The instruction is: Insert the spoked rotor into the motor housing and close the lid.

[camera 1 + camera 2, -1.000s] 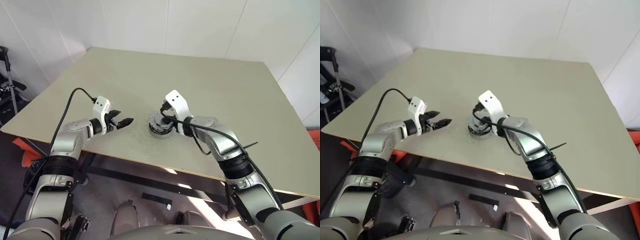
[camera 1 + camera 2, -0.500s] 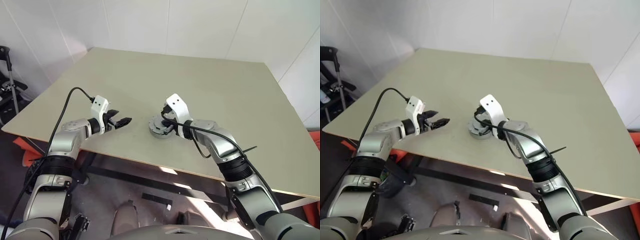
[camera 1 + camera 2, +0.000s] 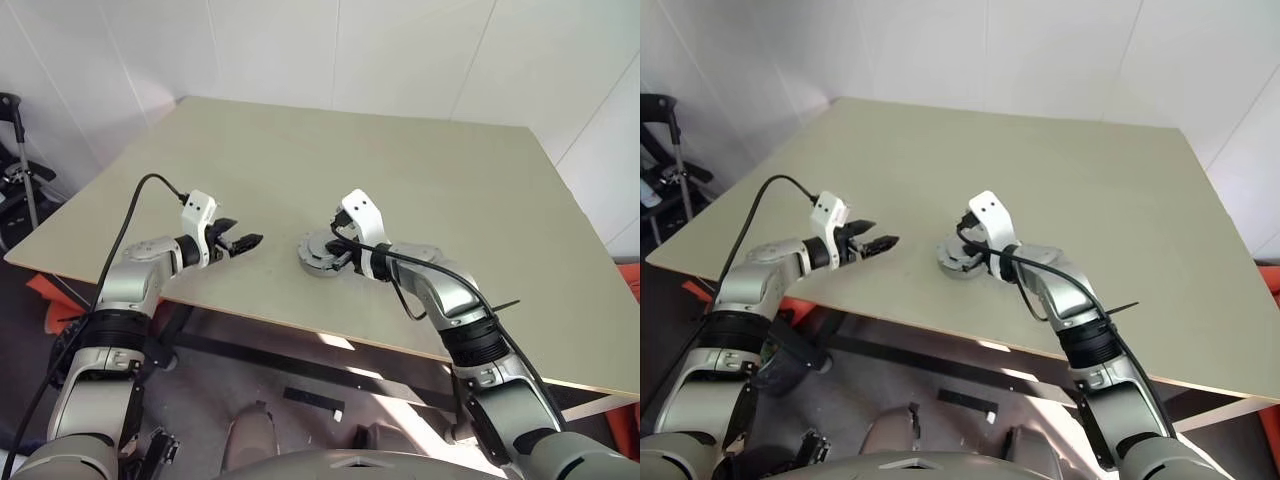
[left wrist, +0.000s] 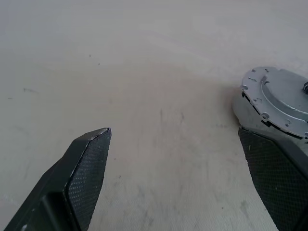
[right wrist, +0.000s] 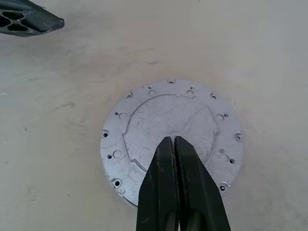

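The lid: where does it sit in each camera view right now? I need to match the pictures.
Left eye view: lid centre, under the right gripper.
Right eye view: centre, near the table's front edge.
Left wrist view: far right edge.
Right wrist view: centre, behind the shut jaws.
Shared landmark: the left gripper's black finger.

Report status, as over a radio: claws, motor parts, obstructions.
Left claw open, empty, beside the assembly. Right claw shut, tips over the lid. Lid on housing. Nothing in the way.
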